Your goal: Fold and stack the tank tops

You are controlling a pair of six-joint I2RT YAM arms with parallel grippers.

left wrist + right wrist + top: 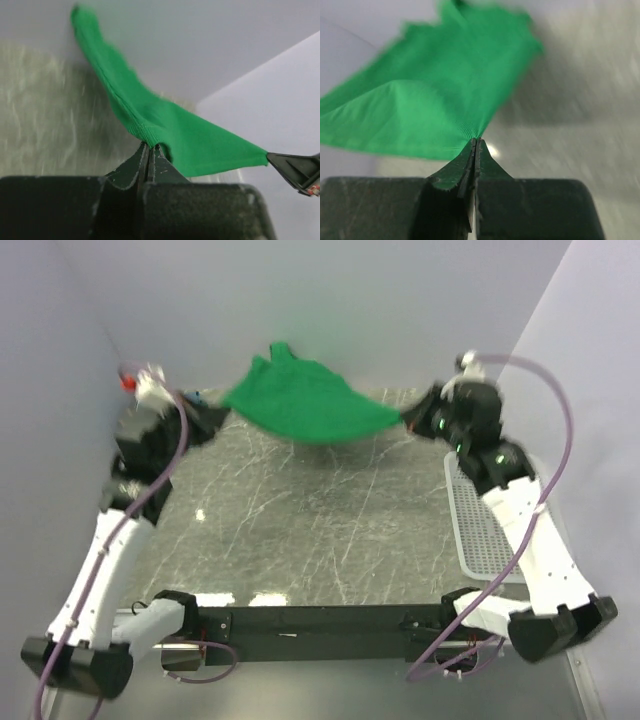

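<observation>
The bright green tank top (305, 400) hangs stretched in the air above the far part of the dark marble table (300, 510). My left gripper (218, 418) is shut on its left corner; in the left wrist view the jaws (151, 146) pinch the ribbed hem of the green top (165, 125). My right gripper (408, 420) is shut on its right corner; in the right wrist view the closed jaws (476, 140) grip the green fabric (430, 95). The right gripper's tip also shows in the left wrist view (295, 170). The striped top is out of view; a bit of the teal top shows behind the left gripper.
A white plastic mesh basket (480, 530) stands at the table's right edge, partly under the right arm. Grey walls close in the back and both sides. A black rail (320, 620) runs along the near edge between the arm bases.
</observation>
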